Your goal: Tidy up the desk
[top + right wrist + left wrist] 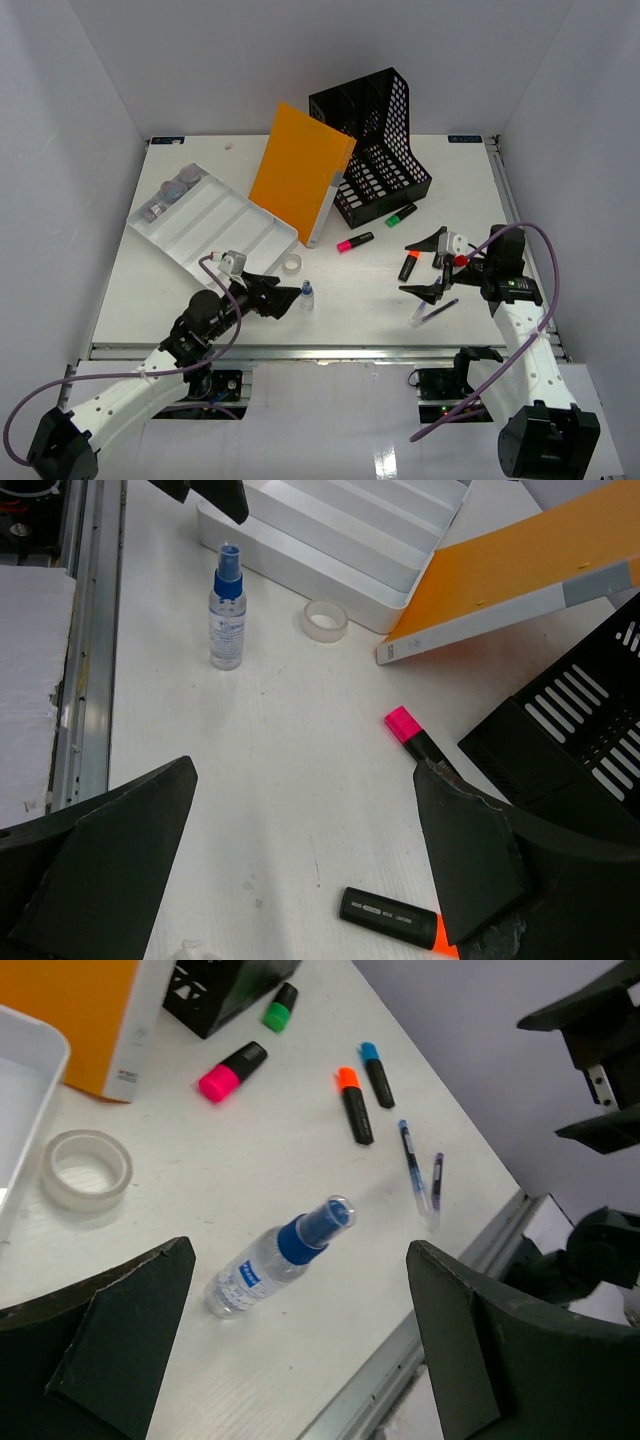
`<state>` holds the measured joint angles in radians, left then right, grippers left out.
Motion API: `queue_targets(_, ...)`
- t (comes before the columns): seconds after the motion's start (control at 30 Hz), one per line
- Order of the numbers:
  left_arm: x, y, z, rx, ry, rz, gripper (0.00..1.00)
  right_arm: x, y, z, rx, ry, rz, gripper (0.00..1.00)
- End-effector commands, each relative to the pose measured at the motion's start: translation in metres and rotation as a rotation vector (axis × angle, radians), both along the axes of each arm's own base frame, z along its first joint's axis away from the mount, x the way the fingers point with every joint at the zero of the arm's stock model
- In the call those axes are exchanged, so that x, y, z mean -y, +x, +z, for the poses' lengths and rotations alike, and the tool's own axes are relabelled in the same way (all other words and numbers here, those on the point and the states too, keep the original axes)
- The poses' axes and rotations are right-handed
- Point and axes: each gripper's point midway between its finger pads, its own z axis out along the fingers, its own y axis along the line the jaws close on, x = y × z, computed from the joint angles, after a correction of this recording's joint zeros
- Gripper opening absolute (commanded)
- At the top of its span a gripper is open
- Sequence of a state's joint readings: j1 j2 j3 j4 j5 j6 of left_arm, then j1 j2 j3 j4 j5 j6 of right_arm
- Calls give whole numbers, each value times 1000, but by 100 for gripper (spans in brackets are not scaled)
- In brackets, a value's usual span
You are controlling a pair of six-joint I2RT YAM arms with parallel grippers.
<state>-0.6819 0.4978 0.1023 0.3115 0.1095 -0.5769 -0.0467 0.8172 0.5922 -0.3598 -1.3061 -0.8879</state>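
Here, left gripper (292, 299) spread beside spray bottle (307, 297), perhaps upright.

In the right wrist view, the orange highlighter (388, 916) just below the right gripper (303, 770) has its coloured tip partly hidden behind that gripper's right finger and cut by the bottom edge. The pink highlighter (408, 726) beyond it runs its black barrel behind the same finger. From the left wrist, the white tray (30, 1070), orange binder (70, 1010) and black file holder (215, 990) beyond the left gripper (300, 1248) are cut by the left and top edges, and overhead the small grey items (168, 193) in the tray's far end from that gripper are too small to identify.
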Motion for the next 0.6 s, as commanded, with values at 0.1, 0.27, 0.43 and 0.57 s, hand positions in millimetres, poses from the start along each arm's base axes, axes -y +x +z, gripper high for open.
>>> queue_targets(0.1, -7, 11, -13, 76, 26, 59, 98, -1, -1, 3, 9, 15, 17, 96)
queue_targets(0.27, 6, 0, -36, 55, 43, -40, 98, 0, 0, 2, 6, 12, 12, 95)
queue_targets(0.43, 10, -10, -34, 113, 26, -97, 98, 0, 1, 1, 4, 8, 8, 95)
queue_targets(0.57, 9, -14, -40, 120, 43, -111, 98, 0, 1, 1, 2, 8, 6, 95)
